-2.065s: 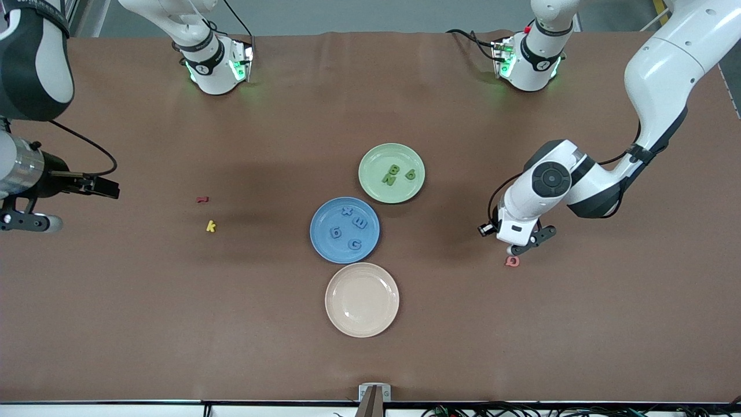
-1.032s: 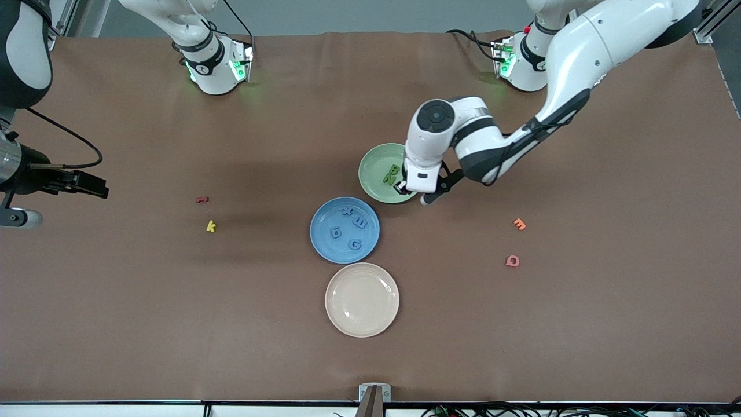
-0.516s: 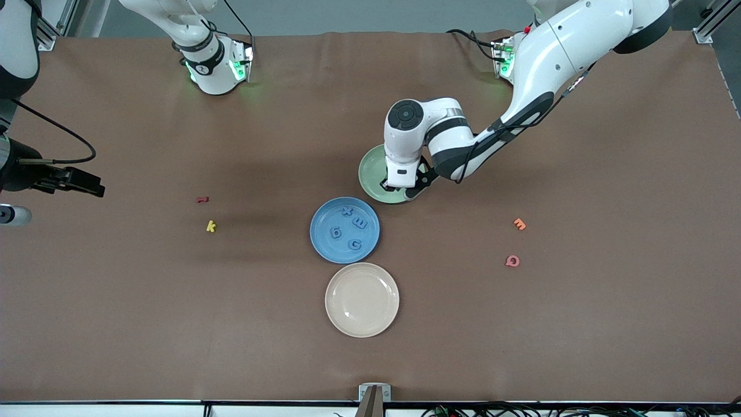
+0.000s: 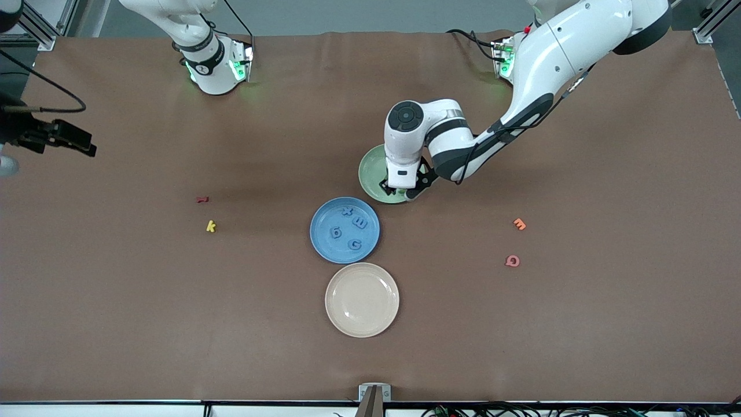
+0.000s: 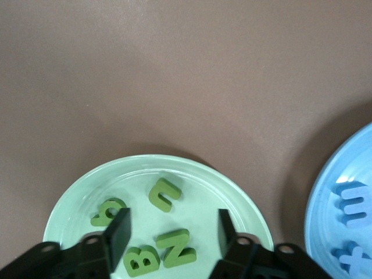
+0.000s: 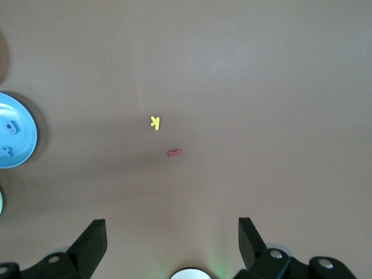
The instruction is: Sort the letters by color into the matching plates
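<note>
At the upper left edge of the front view the right gripper [image 4: 35,136] waits in the air, fingers spread wide and empty. Below it, mid-left, lie a dark red piece [image 4: 201,200] and a yellow k [image 4: 211,226]. At centre the blue plate [image 4: 324,246] carries its four blue letters [image 4: 353,227]. Just above and to its right, the left gripper [image 5: 172,229] hangs low over the green plate [image 5: 232,192], fingers parted and holding nothing. The risk: a fingertip could snag the green N [image 5: 176,247] or the green B [image 5: 142,261] as it lifts and flick one off the plate. The N lies between the fingers, the B beside it under one finger, the u [image 5: 163,194] and q [image 5: 108,211] just ahead. The orange E [image 4: 519,223] and pink Q [image 4: 512,260] sit at right.
</note>
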